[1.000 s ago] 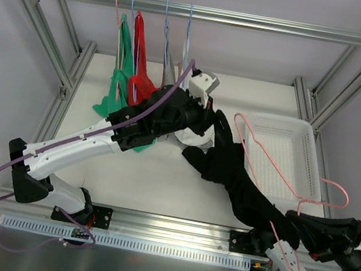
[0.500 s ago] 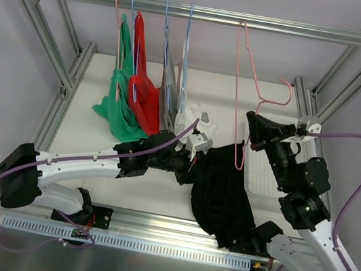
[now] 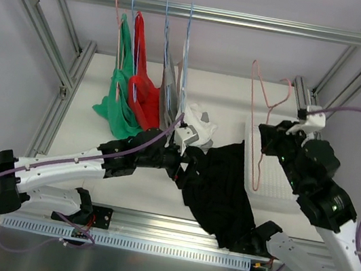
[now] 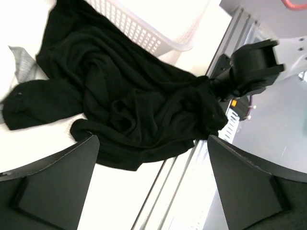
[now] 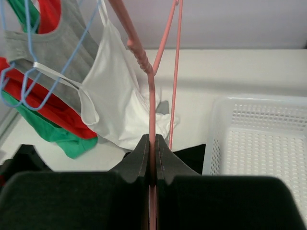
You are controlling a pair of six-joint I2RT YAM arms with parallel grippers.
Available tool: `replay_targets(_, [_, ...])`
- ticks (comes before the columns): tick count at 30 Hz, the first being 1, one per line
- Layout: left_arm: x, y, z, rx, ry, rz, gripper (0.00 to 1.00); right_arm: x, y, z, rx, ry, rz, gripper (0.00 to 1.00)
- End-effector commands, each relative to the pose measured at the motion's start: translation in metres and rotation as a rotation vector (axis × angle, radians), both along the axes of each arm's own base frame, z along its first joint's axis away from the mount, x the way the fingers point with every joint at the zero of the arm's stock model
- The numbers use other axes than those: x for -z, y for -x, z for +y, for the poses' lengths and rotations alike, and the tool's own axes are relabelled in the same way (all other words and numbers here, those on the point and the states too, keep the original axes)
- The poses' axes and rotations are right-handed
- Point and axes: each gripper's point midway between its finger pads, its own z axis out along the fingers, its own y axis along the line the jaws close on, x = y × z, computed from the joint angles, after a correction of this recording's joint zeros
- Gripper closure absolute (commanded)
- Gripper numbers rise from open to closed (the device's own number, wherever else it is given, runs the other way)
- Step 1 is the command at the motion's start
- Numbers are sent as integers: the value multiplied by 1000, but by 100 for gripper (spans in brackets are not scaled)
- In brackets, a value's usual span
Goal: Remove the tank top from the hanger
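figure: view from above, plus both wrists. my left pincer (image 4: 152,143) stands wide, its fingers (image 4: 53,177) far apart with nothing between them, hovering well above the black top (image 3: 216,189). the black top is off the hanger (image 3: 257,120). it lies crumpled on the table (image 3: 228,95) between my two arms. its far part rests against the wall of the basket (image 4: 158,33), and its near end drapes over the table's near edge beside my right arm's base (image 4: 252,64). my right pincer (image 5: 152,155) is closed tight on the hanger, one thin pink bar gripped between both fingers. the hanger is bare and held in the air over the basket's left side, apart from the rail (image 3: 206,14). four other tops hang side by side on the rail's left part: green top (image 3: 117,108), red top (image 3: 143,92), grey top (image 5: 67,43) and white top (image 5: 120,105). the white top is the nearest to my left pincer.
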Motion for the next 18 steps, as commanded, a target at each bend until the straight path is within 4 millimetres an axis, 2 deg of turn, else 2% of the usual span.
replay_targets(1, [-28, 4, 11, -2, 45, -60, 1, -37, -23, 3, 45, 49, -11, 100])
replay_targets(2, [-30, 7, 15, -1, 52, -63, 1, -31, -44, 14, 47, 96, 31, 100])
replay_targets(4, [-29, 9, 20, -9, 49, -57, 1, -44, -64, 26, 24, 99, 43, 100])
replay_targets(5, [-28, 10, 25, -23, 51, -55, 1, -58, -88, 30, 41, 93, 48, 100])
replay_targets(7, [-22, 12, 32, -39, 36, -44, 1, -69, -110, 29, 51, 83, 55, 100])
replay_targets(8, [-24, 12, 36, -49, 43, -46, 1, -98, -115, 29, 56, 56, 8, 100])
replay_targets(9, [-22, 11, 40, -66, 40, -43, 1, -86, -137, 39, 53, 79, 49, 100])
replay_targets(10, [-20, 12, 42, -73, 35, -38, 1, -85, -143, 42, 40, 91, 68, 100])
replay_targets(11, [-18, 13, 46, -79, 37, -38, 1, -108, -149, 38, 50, 71, 30, 100])
replay_targets(12, [-15, 13, 48, -88, 30, -36, 1, -93, -168, 46, 46, 80, 77, 100])
replay_targets(13, [-11, 13, 51, -93, 22, -32, 1, -89, -177, 41, 54, 80, 102, 100])
replay_targets(15, [-10, 14, 52, -93, 20, -26, 1, -91, -189, 39, 62, 57, 105, 100])
replay_targets(18, [-7, 15, 51, -91, 10, -17, 1, -73, -204, 40, 44, 17, 166, 100])
